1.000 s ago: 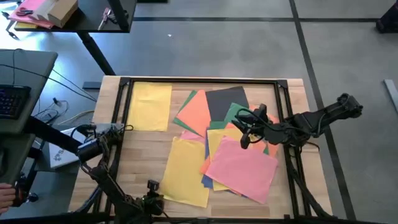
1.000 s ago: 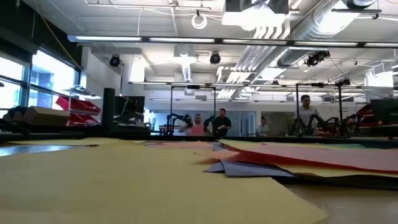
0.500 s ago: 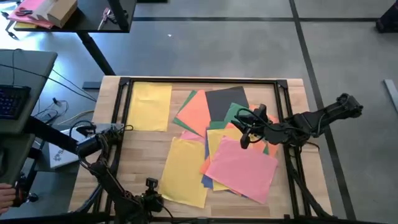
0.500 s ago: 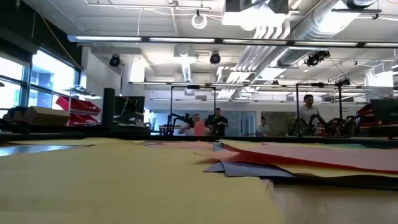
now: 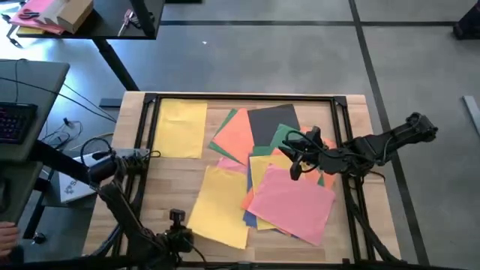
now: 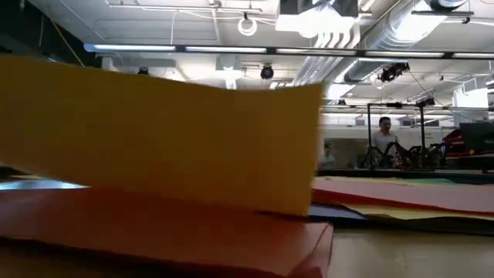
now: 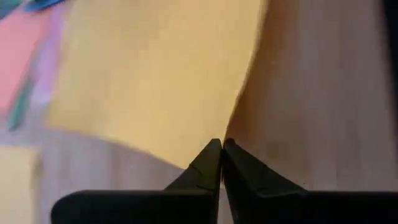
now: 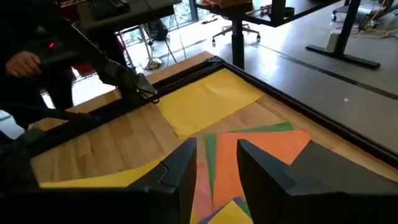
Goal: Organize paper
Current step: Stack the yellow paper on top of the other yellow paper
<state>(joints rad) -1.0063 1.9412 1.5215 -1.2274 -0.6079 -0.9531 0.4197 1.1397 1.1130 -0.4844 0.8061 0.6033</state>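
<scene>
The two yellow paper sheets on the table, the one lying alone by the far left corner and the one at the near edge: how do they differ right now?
The far yellow sheet lies flat and square to the black frame; the near yellow sheet is skewed, its near edge lifted in the low view. The far one lies alone and untouched; the near one is pinched by the left gripper and tucked under the mixed pile. Both look alike in colour and size.

high: straight down over whole table (image 5: 172, 172) | low: table-top level, facing room, seemingly blocked by yellow sheet (image 6: 162, 139) | wrists: close; all share paper.
</scene>
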